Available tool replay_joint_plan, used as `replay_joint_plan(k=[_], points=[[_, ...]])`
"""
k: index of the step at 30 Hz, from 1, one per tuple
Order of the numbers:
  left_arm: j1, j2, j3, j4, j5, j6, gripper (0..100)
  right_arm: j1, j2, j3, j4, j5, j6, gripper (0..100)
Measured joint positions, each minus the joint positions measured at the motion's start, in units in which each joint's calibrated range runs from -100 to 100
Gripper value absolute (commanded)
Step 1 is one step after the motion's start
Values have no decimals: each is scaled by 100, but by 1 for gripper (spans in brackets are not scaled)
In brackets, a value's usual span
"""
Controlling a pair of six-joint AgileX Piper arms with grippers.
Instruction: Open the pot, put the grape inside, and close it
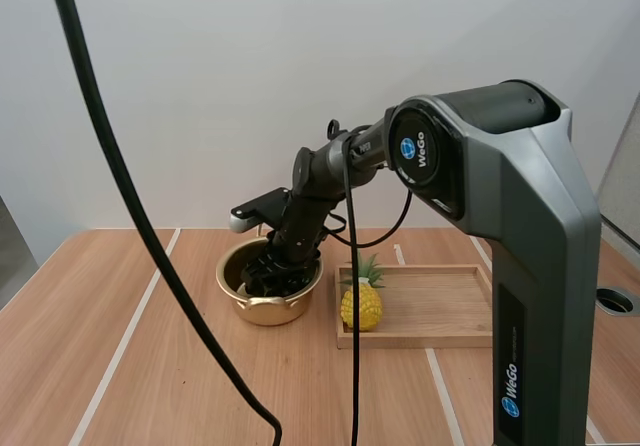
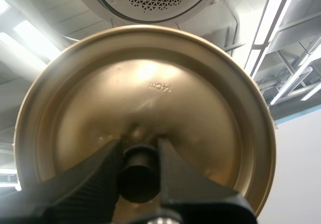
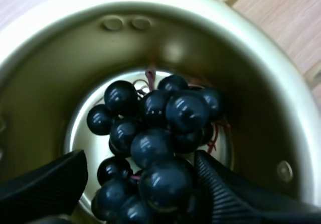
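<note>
Golden pot [image 1: 266, 312] is holding the grapes [image 3: 150, 143] on its floor, and we are hanging our right gripper [image 3: 139, 179] spread wide around them inside it while our left gripper [image 2: 139, 148] is pinching the lid [image 2: 150, 93] by its knob [image 2: 139, 176].

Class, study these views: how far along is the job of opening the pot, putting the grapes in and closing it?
Done: the pot is open, its lid pinched by the knob in the left hand. In hand: the grapes are inside the pot, the right hand at them; release unclear. Left: withdraw that hand and replace the lid.
</note>
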Motion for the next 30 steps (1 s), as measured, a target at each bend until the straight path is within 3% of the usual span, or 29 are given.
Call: replay_joint_plan(k=[8,24,30], points=[[0,0,0,0,0,0,0,0,-482,38,-10,210,2,100],[0,0,0,0,0,0,0,0,-2812,53,-10,-150,338,100],[0,0,0,0,0,0,0,0,-3765,53,-277,-702,858,100]])
